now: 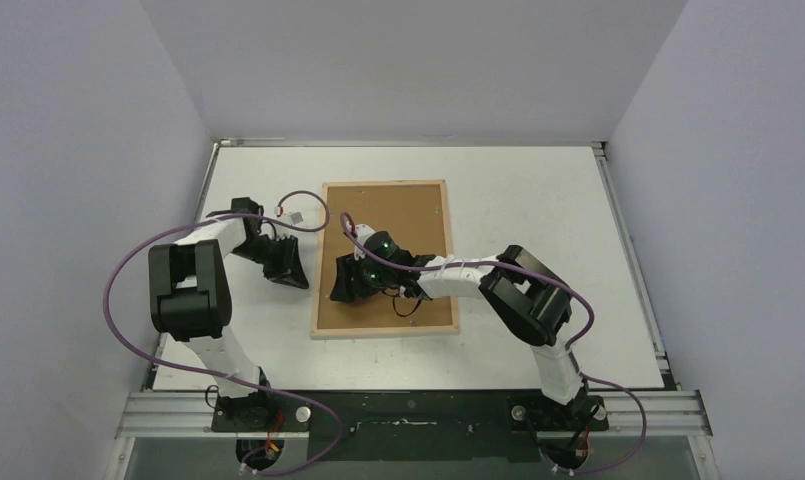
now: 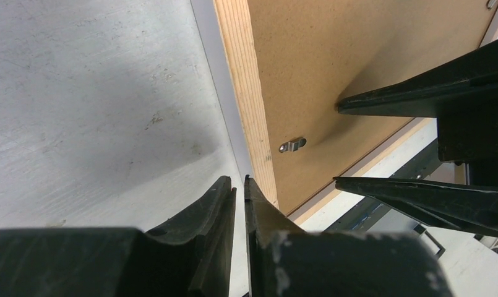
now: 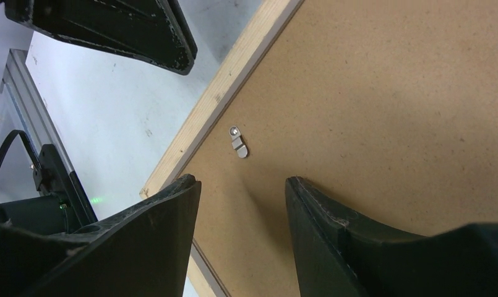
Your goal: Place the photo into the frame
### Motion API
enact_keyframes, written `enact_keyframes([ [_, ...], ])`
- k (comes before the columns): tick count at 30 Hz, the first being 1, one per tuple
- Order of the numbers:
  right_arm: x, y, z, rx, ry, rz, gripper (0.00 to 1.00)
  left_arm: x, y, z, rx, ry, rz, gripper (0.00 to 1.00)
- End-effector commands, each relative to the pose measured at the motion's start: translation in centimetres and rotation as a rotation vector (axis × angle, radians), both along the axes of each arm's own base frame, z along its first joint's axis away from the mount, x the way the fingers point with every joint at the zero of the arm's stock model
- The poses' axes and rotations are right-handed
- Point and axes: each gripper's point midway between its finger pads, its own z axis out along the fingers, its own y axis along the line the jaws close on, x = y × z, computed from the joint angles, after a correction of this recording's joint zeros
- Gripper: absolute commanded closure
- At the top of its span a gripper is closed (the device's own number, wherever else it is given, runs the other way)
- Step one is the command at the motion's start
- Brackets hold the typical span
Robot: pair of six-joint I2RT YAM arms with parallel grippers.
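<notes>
The frame (image 1: 383, 331) lies face down in the middle of the table, its light wood slats around a brown fibreboard backing panel (image 1: 398, 215). The photo is hidden. My left gripper (image 1: 300, 283) hovers low over the table just outside the frame's left slat (image 2: 246, 93). Its jaws (image 2: 239, 179) stand a narrow slit apart with nothing between them. My right gripper (image 1: 335, 288) hovers low over the backing panel (image 3: 388, 105) near the same slat (image 3: 227, 93), open and empty (image 3: 243, 179). A small metal clip (image 3: 238, 142) lies just ahead of its fingertips.
The same clip (image 2: 292, 145) shows beside the slat in the left wrist view, with the right gripper's fingers (image 2: 419, 93) beyond it. A metal rail (image 1: 408, 410) runs along the near table edge. White walls close in the table on three sides.
</notes>
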Motion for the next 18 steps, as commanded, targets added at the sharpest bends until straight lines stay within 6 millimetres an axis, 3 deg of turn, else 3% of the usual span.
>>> enact_keyframes([
  [1, 0.4, 2.4, 2.0, 0.074, -0.075, 0.06, 0.46, 0.5, 0.6, 0.7, 0.021, -0.071, -0.071, 0.89],
  [7, 0.3, 3.0, 1.6, 0.077, -0.075, 0.075, 0.47, 0.6, 1.0, -0.5, 0.037, -0.11, -0.13, 0.86],
  [18, -0.9, 4.3, 0.6, 0.07, -0.063, 0.118, 0.48, 0.6, -0.4, -1.0, -0.067, -0.045, -0.125, 0.85],
])
